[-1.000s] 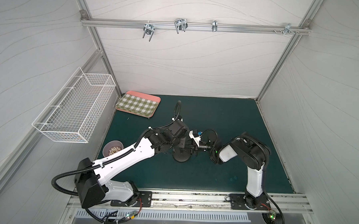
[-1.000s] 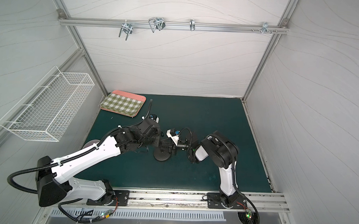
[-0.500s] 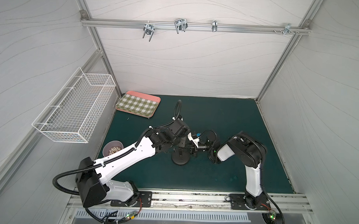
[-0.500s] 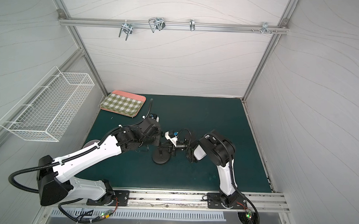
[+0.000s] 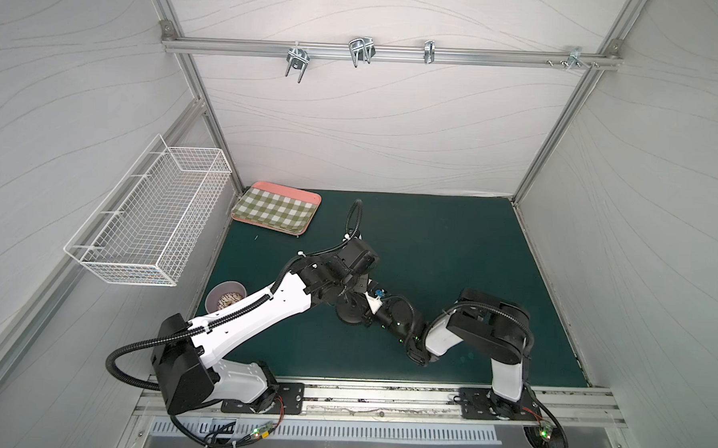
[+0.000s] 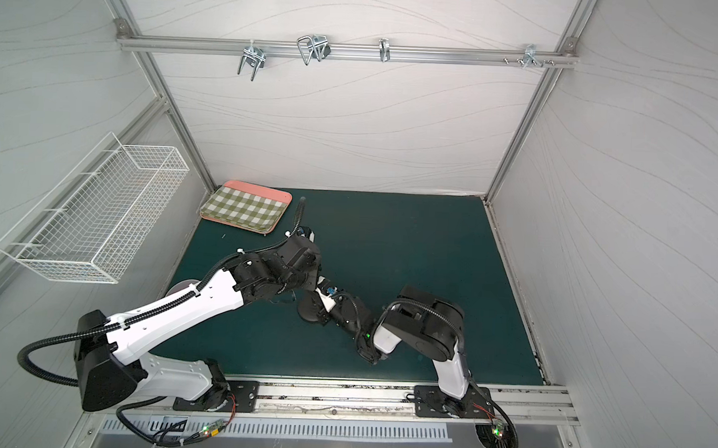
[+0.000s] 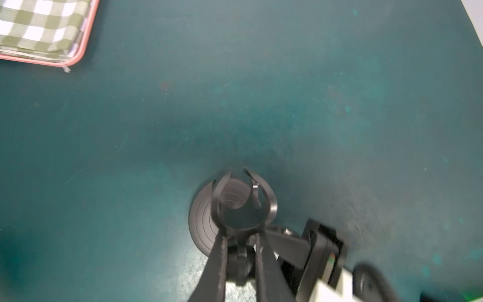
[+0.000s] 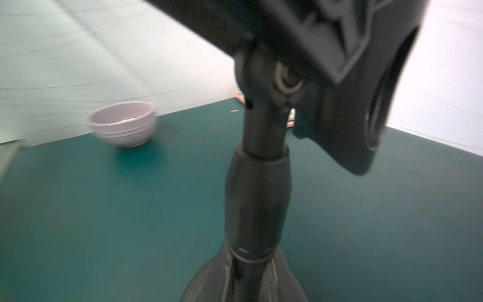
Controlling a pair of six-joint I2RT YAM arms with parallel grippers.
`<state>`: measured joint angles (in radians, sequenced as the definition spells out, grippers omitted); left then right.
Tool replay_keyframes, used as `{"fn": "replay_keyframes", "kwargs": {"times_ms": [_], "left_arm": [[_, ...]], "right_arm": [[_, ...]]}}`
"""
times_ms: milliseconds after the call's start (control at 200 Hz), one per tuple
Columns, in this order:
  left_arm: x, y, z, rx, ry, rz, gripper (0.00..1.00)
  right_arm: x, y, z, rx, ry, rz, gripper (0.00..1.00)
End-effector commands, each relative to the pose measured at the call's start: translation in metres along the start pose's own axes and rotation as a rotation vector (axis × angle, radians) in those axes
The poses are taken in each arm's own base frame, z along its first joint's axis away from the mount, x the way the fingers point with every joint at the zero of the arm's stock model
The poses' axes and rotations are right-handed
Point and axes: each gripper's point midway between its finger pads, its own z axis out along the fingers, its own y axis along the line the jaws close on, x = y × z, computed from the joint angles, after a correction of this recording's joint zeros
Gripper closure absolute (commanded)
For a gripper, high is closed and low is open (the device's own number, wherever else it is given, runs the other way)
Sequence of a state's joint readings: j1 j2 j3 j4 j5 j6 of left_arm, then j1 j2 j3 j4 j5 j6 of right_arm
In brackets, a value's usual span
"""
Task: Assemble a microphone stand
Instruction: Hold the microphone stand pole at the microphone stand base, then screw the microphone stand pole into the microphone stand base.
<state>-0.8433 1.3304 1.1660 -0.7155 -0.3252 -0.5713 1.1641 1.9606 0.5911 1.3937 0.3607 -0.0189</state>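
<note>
Dark green matting [image 5: 452, 245] covers the work floor. A white wire basket [image 5: 149, 220] hangs on the side wall. A green-checked tray [image 5: 277, 207] with a pink rim lies at a far corner of the matting. A lilac bowl [image 8: 122, 123] sits at the matting's edge on the left arm's side.

We find the microphone stand [image 5: 347, 316] at mid-mat, between the two arms. Its disc base [image 7: 202, 217] rests flat on the matting, the rod [image 8: 257, 198] stands upright over it, and the U-shaped clip [image 7: 270, 204] tops the rod. We cannot tell whether the rod is fully seated in the base.

The left gripper [image 7: 241, 232] is clamped on the neck directly beneath the clip. The right gripper [image 8: 251, 261] is closed on the rod just below its thick collar, well above the base.
</note>
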Motion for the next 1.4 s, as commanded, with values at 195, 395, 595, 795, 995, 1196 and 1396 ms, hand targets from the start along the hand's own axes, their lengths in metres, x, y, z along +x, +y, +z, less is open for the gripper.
{"fn": "replay_keyframes", "kwargs": {"times_ms": [195,395,595,795,995,1196,1396], "left_arm": [[0.010,-0.021,0.000,0.086,0.058,0.004,0.85],[0.011,-0.020,0.000,0.087,0.057,0.004,0.85],[0.011,-0.018,-0.001,0.087,0.056,0.004,0.85],[0.013,-0.017,-0.001,0.085,0.056,0.000,0.85],[0.015,-0.019,0.000,0.103,0.061,-0.004,0.85],[0.019,-0.020,-0.001,0.118,0.060,-0.022,0.85],[0.018,-0.021,-0.005,0.121,0.042,-0.014,0.85]], "right_arm": [[-0.006,-0.008,-0.004,0.104,-0.005,-0.102,0.52],[0.001,-0.001,-0.026,-0.271,0.016,-0.029,0.43],[-0.001,0.003,-0.041,-0.605,0.013,0.057,0.45],[-0.007,0.006,-0.043,-0.827,0.019,0.143,0.49],[-0.003,0.014,-0.038,-0.930,0.071,0.172,0.53],[0.004,0.010,-0.029,-0.889,0.070,0.152,0.66],[0.012,0.004,-0.024,-0.833,0.074,0.134,0.70]]}}
